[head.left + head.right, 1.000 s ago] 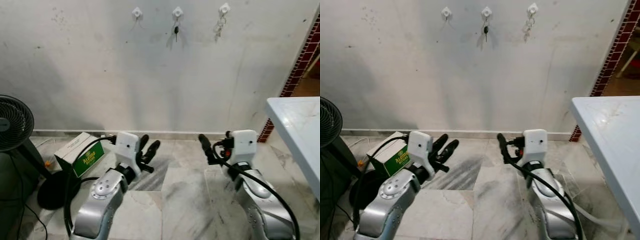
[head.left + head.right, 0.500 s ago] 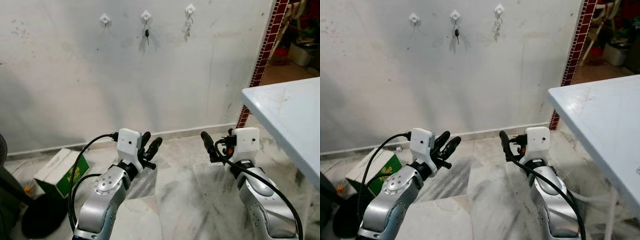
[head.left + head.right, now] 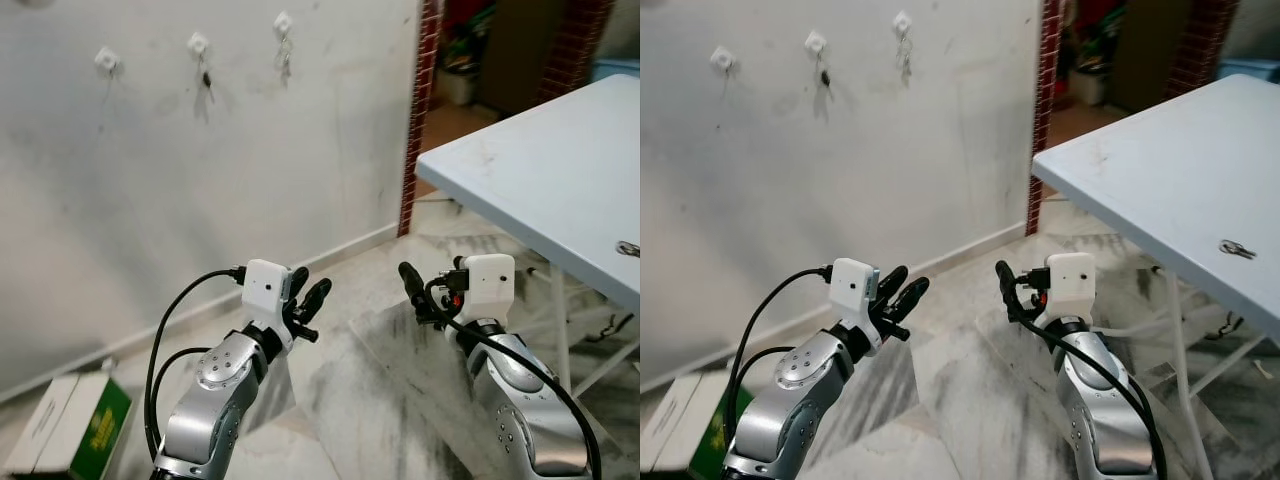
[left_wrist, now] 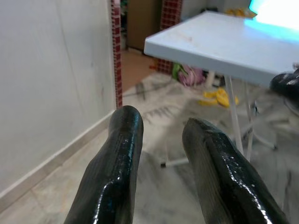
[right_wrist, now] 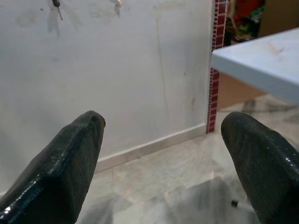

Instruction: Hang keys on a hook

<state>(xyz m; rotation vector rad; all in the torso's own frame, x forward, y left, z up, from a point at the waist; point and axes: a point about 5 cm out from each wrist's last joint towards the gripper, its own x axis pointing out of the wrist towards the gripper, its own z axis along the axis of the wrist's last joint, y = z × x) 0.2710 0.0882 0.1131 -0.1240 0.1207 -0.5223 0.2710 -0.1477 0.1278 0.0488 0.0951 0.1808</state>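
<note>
Head view: both grippers raised (left gripper (image 3: pixel 308 297), right gripper (image 3: pixel 1004 290)), empty.

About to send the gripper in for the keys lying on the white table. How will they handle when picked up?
The keys look small and flat against the white table, so probably light but hard to get fingers under. They appear joined by a ring, so likely to dangle loosely. The smooth tabletop may let them slide if nudged; they lie near its edge.
</note>
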